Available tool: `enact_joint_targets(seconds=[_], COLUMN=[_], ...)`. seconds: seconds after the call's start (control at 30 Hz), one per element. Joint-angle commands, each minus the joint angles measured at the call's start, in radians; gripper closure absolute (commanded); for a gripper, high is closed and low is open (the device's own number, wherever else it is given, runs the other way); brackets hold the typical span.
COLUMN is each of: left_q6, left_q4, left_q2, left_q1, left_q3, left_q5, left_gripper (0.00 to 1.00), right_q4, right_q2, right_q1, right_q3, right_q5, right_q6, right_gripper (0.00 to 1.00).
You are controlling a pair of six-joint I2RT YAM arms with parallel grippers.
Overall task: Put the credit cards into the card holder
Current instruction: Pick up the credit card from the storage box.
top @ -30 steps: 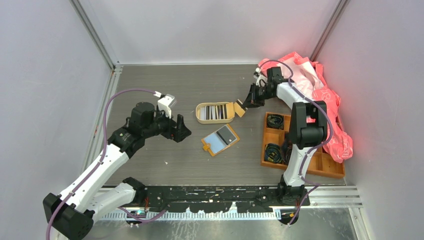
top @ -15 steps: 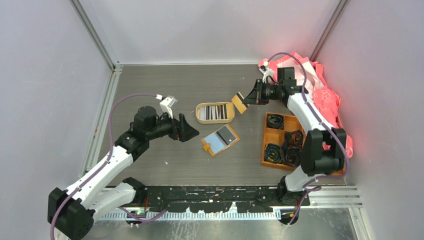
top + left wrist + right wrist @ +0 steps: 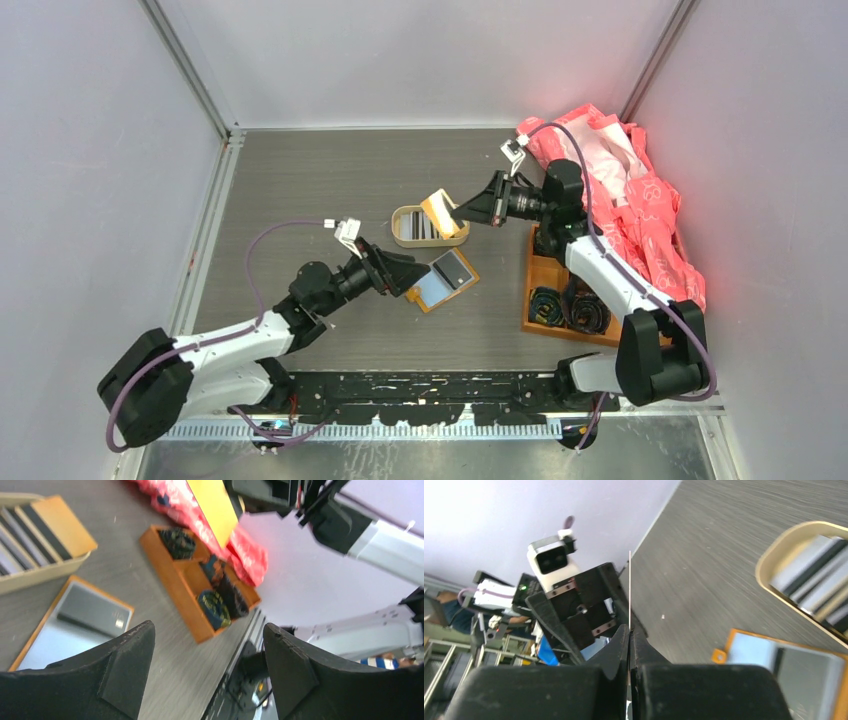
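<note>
I am on the carry step: my right end effector pinches a yellow card up over the tin. Next, I think, I must pass it to my left end effector and let go with the right. My left end effector is spread wide, just beside the holder. The holder lies open and flat on the bench, orange rim, pale blue inside.

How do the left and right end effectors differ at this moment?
The left end effector is open and empty; the right end effector is shut on a yellow card. The left is beside the card holder; the right holds its card over the beige tin in the top view. Both have black fingers.
</note>
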Motion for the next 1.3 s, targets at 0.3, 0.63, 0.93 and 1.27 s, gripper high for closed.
enact_joint_targets(seconds=[0.3,0.63,0.93,1.27], left_q6=[-0.057,-0.113,-0.077,0.175], left_q4=[0.515,0.593,0.452,-0.121], left_q2=[0.186,0.272,0.222,0.063], left_q1=[-0.012,0.023,0.172,0.172], left_q3=[0.055,0.104,0.095,0.19], left_q5=[-0.144,-0.095,0.316,0.633], left_gripper=[0.28,0.73,1.0,1.0], right_q4=[0.221,0.199,-0.558,-0.67], right_q2=[-0.023,-0.013,-0.032,-0.039], right_q1=[0.091,0.129,0.147,0.157], right_q3=[-0.011,-0.007,0.174,0.162], right_q5=[-0.066,-0.103,-0.165,-0.166], right_q6=[0.098,0.044,-0.619,-0.88], right_gripper=[0.99,0.99,0.57,0.41])
